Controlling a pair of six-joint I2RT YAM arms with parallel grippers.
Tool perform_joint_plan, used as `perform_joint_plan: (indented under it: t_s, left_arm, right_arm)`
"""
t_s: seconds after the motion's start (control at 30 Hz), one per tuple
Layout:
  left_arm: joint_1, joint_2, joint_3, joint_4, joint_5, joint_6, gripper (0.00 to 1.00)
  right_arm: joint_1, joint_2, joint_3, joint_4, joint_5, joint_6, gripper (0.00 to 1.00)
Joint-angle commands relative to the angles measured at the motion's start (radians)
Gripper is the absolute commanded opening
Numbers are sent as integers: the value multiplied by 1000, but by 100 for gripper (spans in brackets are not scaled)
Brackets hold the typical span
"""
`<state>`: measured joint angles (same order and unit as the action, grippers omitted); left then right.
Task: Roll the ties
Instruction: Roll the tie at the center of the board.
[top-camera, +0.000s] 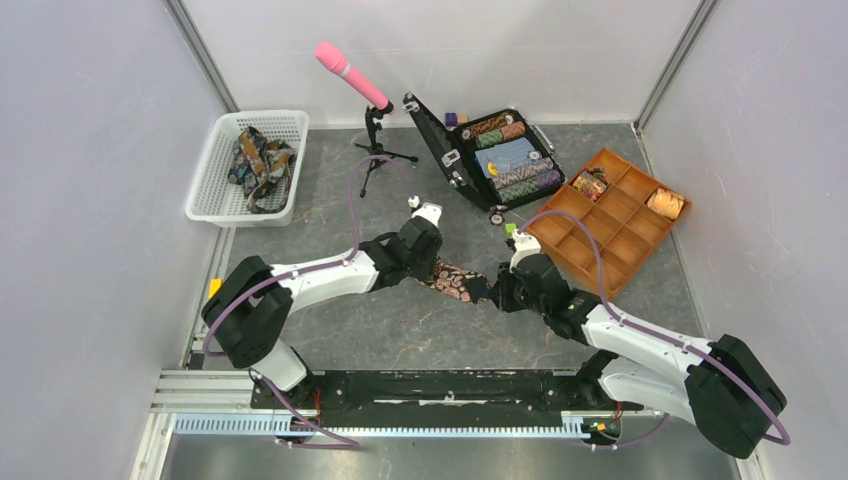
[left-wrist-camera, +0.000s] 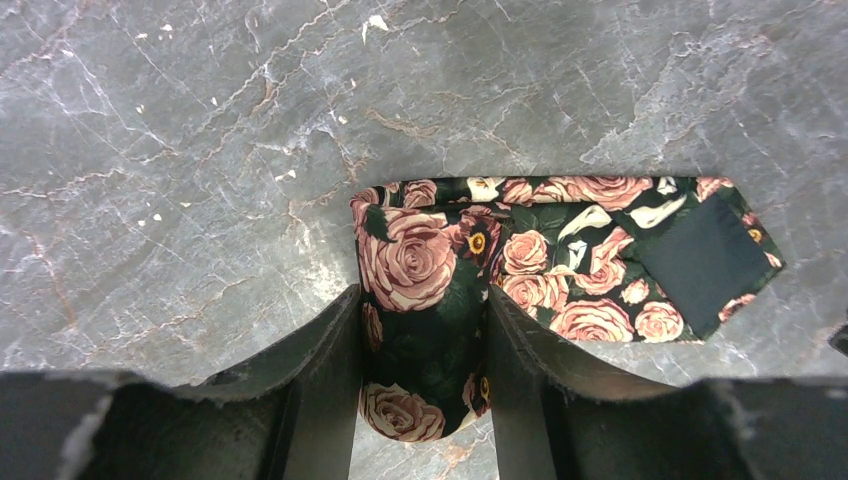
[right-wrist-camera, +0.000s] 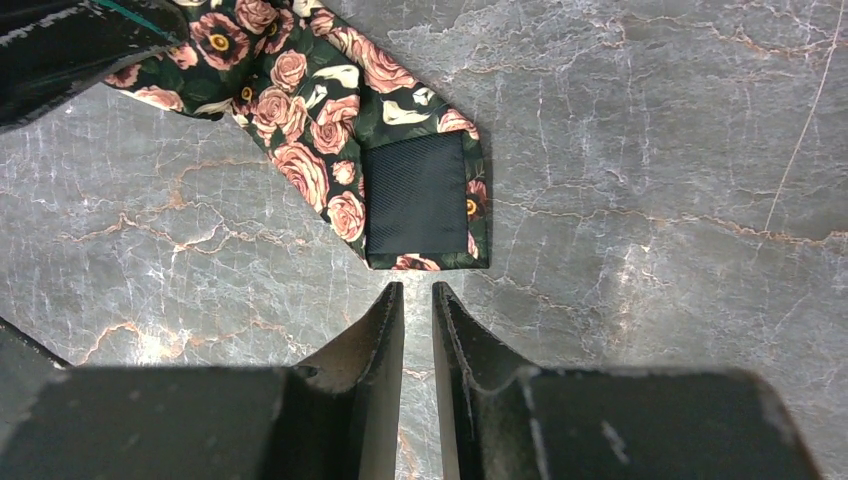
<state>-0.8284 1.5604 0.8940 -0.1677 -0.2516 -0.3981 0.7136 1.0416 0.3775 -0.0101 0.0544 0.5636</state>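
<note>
Rose-print tie (top-camera: 455, 280) lay on the table (top-camera: 400, 330) between the two arms, its long axis running from the left tool (left-wrist-camera: 425, 300) across to the right tool (right-wrist-camera: 418, 292). The left tool gripped the rolled coil at one end. The flat tail stretched away to a pointed tip just ahead of the right tool, whose jaws stood narrow and empty. Rolling on would likely fall to the left arm.

The basket (top-camera: 215, 160), seemingly holding ties (top-camera: 258, 160), stood left of the case (top-camera: 430, 135); the tray (top-camera: 612, 222) right, a tie (top-camera: 455, 280) before it.
</note>
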Motion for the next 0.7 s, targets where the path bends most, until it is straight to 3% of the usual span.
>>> perform_joint_plan:
  t_s: [0.0,0.27,0.67]
  left_arm:
    - [-55,66,105,-94,-184,57,50]
    - [-132,167,214,-206,-379,75,49]
    - [-236,353,379,-372,-648,107,50]
  right_arm:
    - [4,-17,-5,13,27,9,22]
    - [3,-52,5,-31,54,13,22]
    - [3,-225,94,-162,193,23,23]
